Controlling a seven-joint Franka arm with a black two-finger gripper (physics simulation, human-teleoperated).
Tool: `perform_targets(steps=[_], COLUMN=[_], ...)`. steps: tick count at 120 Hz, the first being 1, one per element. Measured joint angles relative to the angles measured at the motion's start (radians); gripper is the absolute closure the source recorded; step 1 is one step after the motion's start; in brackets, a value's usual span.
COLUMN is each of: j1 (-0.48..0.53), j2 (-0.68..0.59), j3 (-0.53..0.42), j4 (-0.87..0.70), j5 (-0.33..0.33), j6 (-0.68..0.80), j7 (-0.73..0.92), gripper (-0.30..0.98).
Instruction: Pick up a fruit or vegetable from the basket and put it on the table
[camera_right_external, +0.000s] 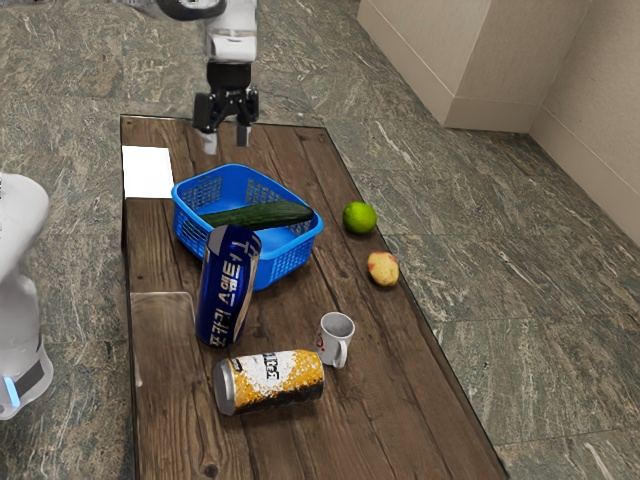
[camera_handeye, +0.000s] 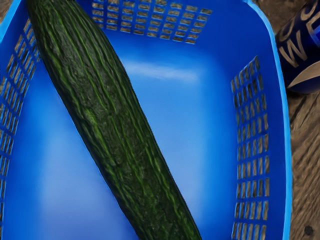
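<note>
We have our gripper (camera_right_external: 226, 140) at the upper part of the exterior view, above the far end of the wooden table (camera_right_external: 400, 425), with its two fingers standing apart and nothing between them. The cucumber (camera_right_external: 258, 215) is in the blue basket (camera_right_external: 290, 262), which sits a little above and left of the middle of the frame. It lies slantwise across the basket; the end toward the exterior view's right seems to rest against the rim, though from this angle we can't be quite sure. The wrist view looks down into the basket, with the cucumber running diagonally across it and the blue can (camera_right_external: 228, 285) outside the wall. In the exterior view that can stands just below the basket, left of centre. Right of the basket, on the table, we see a green lime (camera_right_external: 359, 218), and below it a small yellow and red fruit (camera_right_external: 383, 268). Lower down, near the centre, a white mug (camera_right_external: 336, 338) stands upright, and just to its lower left a yellow can (camera_right_external: 268, 381) lies on its side. A white rectangle (camera_right_external: 147, 172) lies at the table's upper left.
</note>
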Motion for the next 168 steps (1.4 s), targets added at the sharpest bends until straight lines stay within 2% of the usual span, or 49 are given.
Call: perform_targets(steps=[9, 17, 21, 32, 43, 66, 83, 103, 113, 119, 126, 136, 168], j1=[-0.039, -0.05, -0.05, -0.018, -0.006, -0.006, -0.02, -0.026, -0.03, -0.026, -0.004, 0.024, 0.019], j2=[0.054, 0.08, 0.084, 0.077, 0.081, 0.148, 0.22, 0.235, 0.225, 0.167, 0.087, 0.033, 0.085], j3=[0.107, 0.135, 0.118, -0.008, -0.044, 0.034, 0.064, 0.086, 0.039, -0.006, -0.041, -0.057, -0.062], j4=[0.009, 0.011, 0.01, -0.001, -0.012, 0.031, 0.037, 0.059, 0.145, 0.156, 0.107, 0.008, -0.063], j5=[-0.054, -0.092, -0.102, -0.108, -0.082, -0.03, -0.025, -0.036, -0.049, -0.057, -0.063, -0.063, -0.057], j6=[0.023, 0.037, 0.042, 0.056, 0.076, 0.11, 0.108, 0.104, 0.072, 0.054, 0.04, 0.037, 0.06], j7=[-0.028, -0.054, -0.066, -0.1, -0.136, -0.242, -0.31, -0.371, -0.397, -0.413, -0.433, -0.459, -0.525], gripper=[0.0, 0.0, 0.0, 0.0, 0.0, 0.0, 0.0, 0.0, 0.0, 0.0, 0.0, 0.0, 0.0])
